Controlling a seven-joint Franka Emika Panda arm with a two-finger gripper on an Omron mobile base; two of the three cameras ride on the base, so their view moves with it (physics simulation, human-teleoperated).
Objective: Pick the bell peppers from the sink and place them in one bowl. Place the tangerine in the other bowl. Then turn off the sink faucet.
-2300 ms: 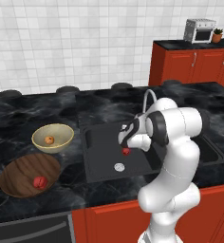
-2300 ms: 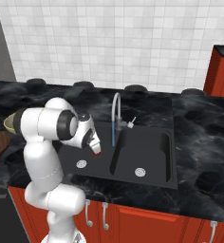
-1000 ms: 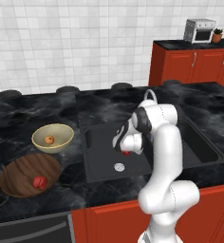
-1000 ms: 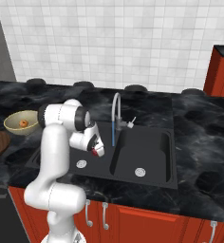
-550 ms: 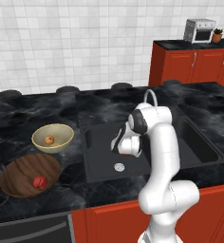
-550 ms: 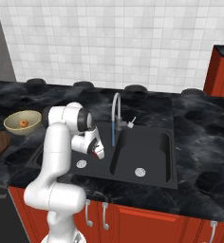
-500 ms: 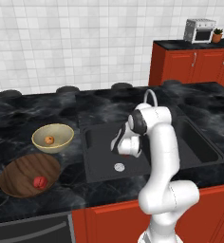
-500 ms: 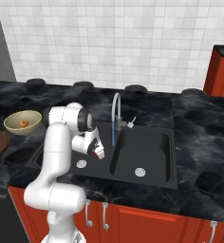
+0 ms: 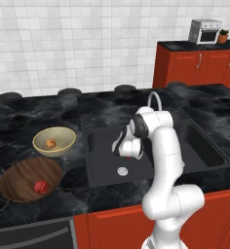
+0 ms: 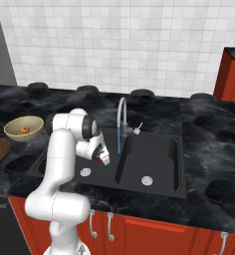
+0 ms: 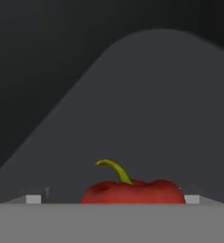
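One red bell pepper (image 9: 39, 187) already lies in the wooden bowl (image 9: 19, 171), and the tangerine (image 9: 50, 143) sits in the cream-yellow bowl (image 9: 63, 135) just behind the wooden one on the counter (image 9: 19, 116), so two of the placements look done. The second bell pepper (image 11: 133, 191) is left in the sink (image 9: 100, 168): the hand view has it close ahead on the dark basin floor, its green stem curling up, and from the left base view a sliver of red shows at the gripper (image 9: 128, 151), just behind the round drain (image 9: 122, 170). The gripper stands spread wide with nothing clamped, its pale finger tips (image 11: 33, 199) flanking the pepper on either side; I judge the grasp is the step in hand, with the carry to the wooden bowl and the faucet (image 10: 121, 119) after it. A thin blue stream falls from the spout into the sink, so the water appears on. Whether the fingers touch the pepper cannot be told; its lower half is cut off in the hand view, and the arm covers most of it from the base.
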